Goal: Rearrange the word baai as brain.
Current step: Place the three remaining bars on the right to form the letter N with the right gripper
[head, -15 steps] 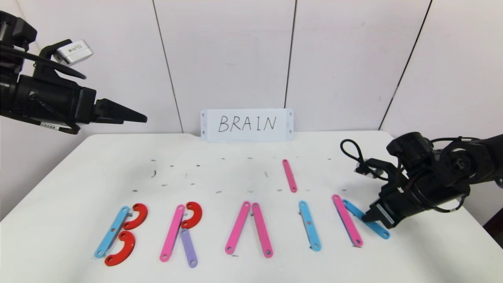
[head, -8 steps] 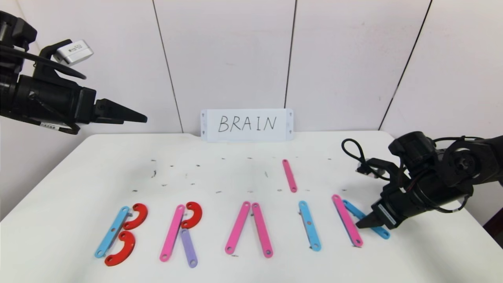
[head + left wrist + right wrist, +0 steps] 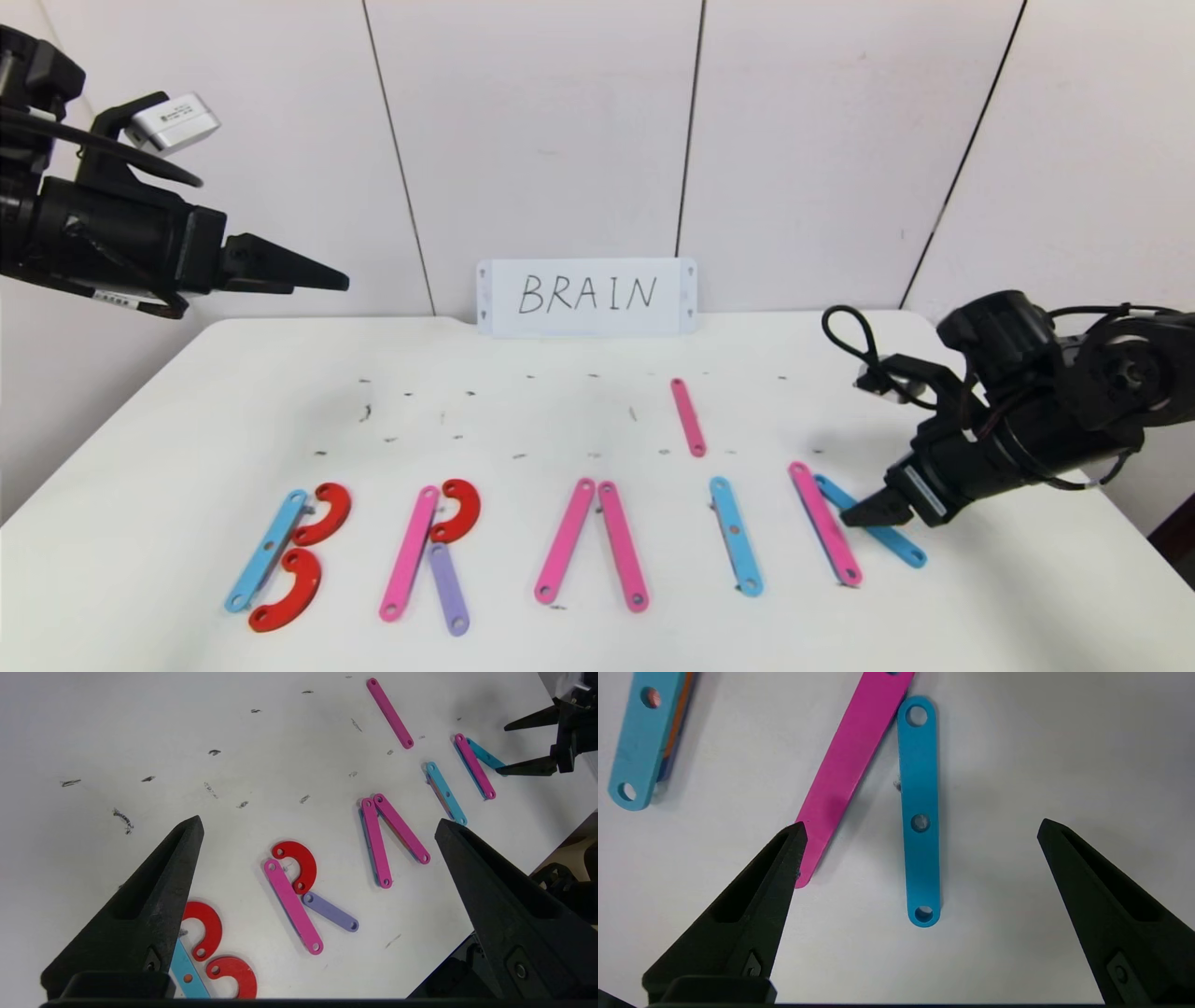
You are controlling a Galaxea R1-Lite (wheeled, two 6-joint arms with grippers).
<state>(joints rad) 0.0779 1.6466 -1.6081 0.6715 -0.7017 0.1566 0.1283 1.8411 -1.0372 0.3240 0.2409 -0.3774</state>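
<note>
White card (image 3: 586, 297) at the back wall reads "BRAIN", handwritten in black. No other legible text; the label on the left wrist camera block is too small to read.

Letter row (image 3: 579, 551) sits along the near edge of the worktop (image 3: 187, 411): B from a light-blue bar (image 3: 266, 551) plus two red curves (image 3: 317, 515), R from a pink bar (image 3: 409, 553), a red curve (image 3: 457, 510) and a purple bar (image 3: 449, 588), A as two pink bars (image 3: 592, 543) meeting at 12 o'clock, I as a single blue bar (image 3: 736, 536), then a pink bar (image 3: 824, 536) with a blue diagonal (image 3: 878, 534) running off toward 4 o'clock. Spare pink bar (image 3: 688, 417) lies alone behind the row, between the I and the card.

Right gripper (image 3: 864, 511) is low over the blue diagonal, jaws spread, pinching nothing. Right wrist view shows what the head view hides: the diagonal (image 3: 920, 812) flat on the worktop between the jaws, touched by neither, its far end just beside the pink bar (image 3: 850, 765); one fingertip (image 3: 794, 835) overlaps that pink bar's near end.

Left gripper (image 3: 313, 273) hangs high at 10 o'clock, well off the worktop, jaws spread and empty. Its wrist view takes in the whole row from above and the right gripper (image 3: 528, 744) far off.

Open room: wide strip between row and card, only dark scuffs and the spare pink bar. Row's near ends sit close to the front edge; the diagonal is nearest the right edge.
</note>
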